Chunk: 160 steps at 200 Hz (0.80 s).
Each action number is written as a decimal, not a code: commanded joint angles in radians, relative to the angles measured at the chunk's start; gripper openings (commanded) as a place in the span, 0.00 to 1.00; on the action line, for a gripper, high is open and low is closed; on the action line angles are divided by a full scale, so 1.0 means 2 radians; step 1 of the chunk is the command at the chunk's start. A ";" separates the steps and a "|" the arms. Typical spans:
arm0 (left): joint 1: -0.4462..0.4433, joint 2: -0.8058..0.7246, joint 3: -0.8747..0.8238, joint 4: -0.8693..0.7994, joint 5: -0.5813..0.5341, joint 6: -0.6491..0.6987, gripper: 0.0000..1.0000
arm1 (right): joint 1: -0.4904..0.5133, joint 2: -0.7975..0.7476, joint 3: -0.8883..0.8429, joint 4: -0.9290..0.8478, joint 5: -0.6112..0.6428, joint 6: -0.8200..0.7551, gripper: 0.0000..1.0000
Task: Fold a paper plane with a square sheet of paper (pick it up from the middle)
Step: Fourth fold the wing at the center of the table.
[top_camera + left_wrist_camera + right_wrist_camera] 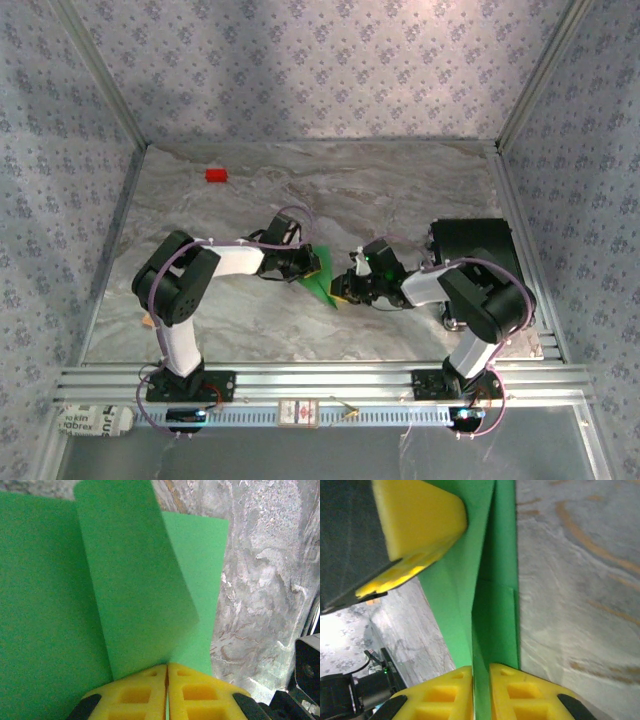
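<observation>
Two grippers meet at the middle of your table point(400, 190), both on the square sheet of paper point(322, 283). Your left gripper point(306, 266) has its yellow fingers pressed together on the sheet's edge, with a loose flap curling up ahead of them. Your right gripper point(347, 286) pinches a folded edge from the other side. The sheet reads as a narrow green wedge, its long axis running far to near and its tip toward the near edge, slightly right. You have open tabletop toward the far and left edges. A small red block point(216, 175) sits near the far-left corner and a black box point(472, 240) by the right edge.
</observation>
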 commanded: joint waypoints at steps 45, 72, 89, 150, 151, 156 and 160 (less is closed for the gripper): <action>-0.007 0.021 -0.002 -0.025 0.003 0.003 0.09 | 0.006 0.000 -0.012 -0.094 0.020 -0.025 0.12; -0.007 0.022 -0.002 -0.025 0.003 0.002 0.09 | 0.007 0.001 -0.015 -0.097 0.016 -0.025 0.11; -0.006 0.022 -0.002 -0.025 0.003 0.002 0.09 | 0.006 -0.003 -0.016 -0.106 0.020 -0.027 0.13; -0.006 0.025 -0.002 -0.023 0.002 -0.001 0.08 | 0.010 -0.028 -0.007 -0.152 0.022 -0.049 0.17; -0.006 0.025 -0.002 -0.023 0.002 -0.001 0.09 | 0.010 -0.028 -0.007 -0.152 0.022 -0.050 0.16; -0.007 0.025 -0.003 -0.023 0.002 -0.002 0.09 | 0.011 -0.028 -0.008 -0.153 0.021 -0.051 0.15; -0.006 0.025 -0.002 -0.023 0.002 -0.002 0.09 | 0.011 -0.027 -0.008 -0.153 0.021 -0.052 0.14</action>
